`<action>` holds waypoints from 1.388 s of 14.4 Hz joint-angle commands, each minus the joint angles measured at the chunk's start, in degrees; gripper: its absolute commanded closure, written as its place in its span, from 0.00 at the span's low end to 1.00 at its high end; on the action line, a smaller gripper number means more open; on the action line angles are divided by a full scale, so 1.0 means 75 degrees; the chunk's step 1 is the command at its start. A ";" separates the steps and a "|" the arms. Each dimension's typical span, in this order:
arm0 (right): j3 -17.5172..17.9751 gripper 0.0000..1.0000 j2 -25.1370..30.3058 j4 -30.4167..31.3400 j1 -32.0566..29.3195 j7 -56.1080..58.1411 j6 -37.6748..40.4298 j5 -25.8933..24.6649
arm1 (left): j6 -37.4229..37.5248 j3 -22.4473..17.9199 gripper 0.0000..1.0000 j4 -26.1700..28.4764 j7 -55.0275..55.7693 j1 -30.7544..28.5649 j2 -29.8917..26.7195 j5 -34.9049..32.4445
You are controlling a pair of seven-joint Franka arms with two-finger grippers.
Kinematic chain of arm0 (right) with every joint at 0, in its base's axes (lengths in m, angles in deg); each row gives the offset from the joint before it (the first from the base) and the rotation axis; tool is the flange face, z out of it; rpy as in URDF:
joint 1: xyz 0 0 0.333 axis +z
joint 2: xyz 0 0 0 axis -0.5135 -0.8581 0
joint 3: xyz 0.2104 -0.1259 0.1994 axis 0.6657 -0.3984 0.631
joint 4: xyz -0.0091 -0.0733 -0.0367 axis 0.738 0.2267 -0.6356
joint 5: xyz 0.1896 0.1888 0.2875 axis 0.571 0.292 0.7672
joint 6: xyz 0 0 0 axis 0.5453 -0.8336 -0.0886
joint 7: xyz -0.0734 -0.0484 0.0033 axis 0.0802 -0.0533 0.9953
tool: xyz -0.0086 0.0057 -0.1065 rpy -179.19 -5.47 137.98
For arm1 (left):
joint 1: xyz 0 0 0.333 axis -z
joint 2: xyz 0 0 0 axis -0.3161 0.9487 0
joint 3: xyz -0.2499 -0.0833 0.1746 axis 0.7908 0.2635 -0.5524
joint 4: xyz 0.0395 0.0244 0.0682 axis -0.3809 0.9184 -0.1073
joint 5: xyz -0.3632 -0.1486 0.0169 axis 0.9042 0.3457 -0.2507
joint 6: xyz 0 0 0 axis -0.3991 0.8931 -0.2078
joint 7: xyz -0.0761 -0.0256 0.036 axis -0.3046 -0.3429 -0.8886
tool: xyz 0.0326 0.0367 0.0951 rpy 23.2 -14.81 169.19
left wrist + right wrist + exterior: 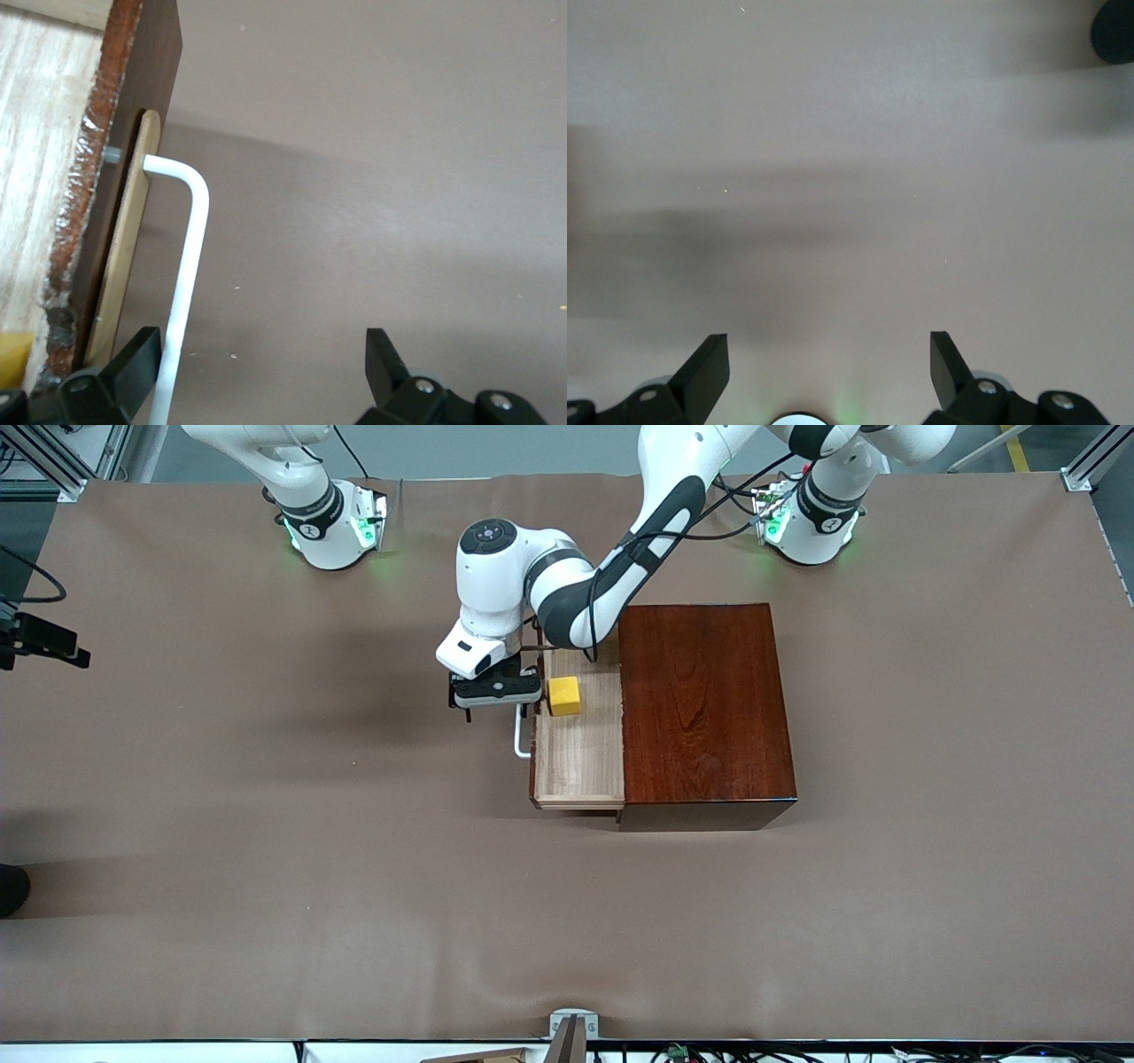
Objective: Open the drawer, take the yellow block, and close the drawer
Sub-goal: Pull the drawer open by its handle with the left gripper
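Since the drawer (580, 753) already stands pulled out of the mahogany box (704, 708), the left hand (496, 691) hangs open beside the white handle (521, 740), one finger seemingly just off it, gripping nothing. Small and bright, the yellow block (564, 695) sits in the pale tray, toward the desk's robot edge. Up by its base, the right hand (824, 372) waits open and empty.

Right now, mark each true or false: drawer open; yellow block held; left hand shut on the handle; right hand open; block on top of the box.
1. The pale wood drawer with the white U-shaped handle is pulled out of the glossy mahogany box. True.
2. The left hand holds the small yellow block. False: the block lies in the drawer.
3. The left hand is shut on the handle. False: its fingers are open, one beside the handle.
4. The right hand is open over bare table. True.
5. The block sits on top of the box. False: inside the drawer.
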 commanded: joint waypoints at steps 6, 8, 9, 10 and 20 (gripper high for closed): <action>0.0174 0.00 -0.0096 -0.0156 0.0369 -0.1433 0.0326 0.0094 | -0.0307 0.0241 0.00 -0.0613 0.0423 0.0246 0.0304 0.0414; 0.0186 0.00 -0.0073 -0.0144 0.0509 -0.1820 0.0536 0.0094 | -0.0048 0.0265 0.00 -0.0613 0.0400 0.0246 0.0117 0.0414; 0.0186 0.00 -0.0061 -0.0144 0.0615 -0.2100 0.0641 0.0094 | 0.0092 0.0288 0.00 -0.0613 0.0388 0.0246 0.0093 0.0414; 0.0186 0.00 -0.0061 -0.0133 0.0674 -0.2439 0.0724 0.0106 | 0.0186 0.0277 0.00 -0.0613 0.0434 0.0246 0.0058 0.0414; 0.0186 0.00 -0.0002 -0.0050 0.1342 -0.4422 0.0970 0.0481 | 0.0491 0.0253 0.00 -0.0624 0.0493 0.0316 -0.0083 0.0414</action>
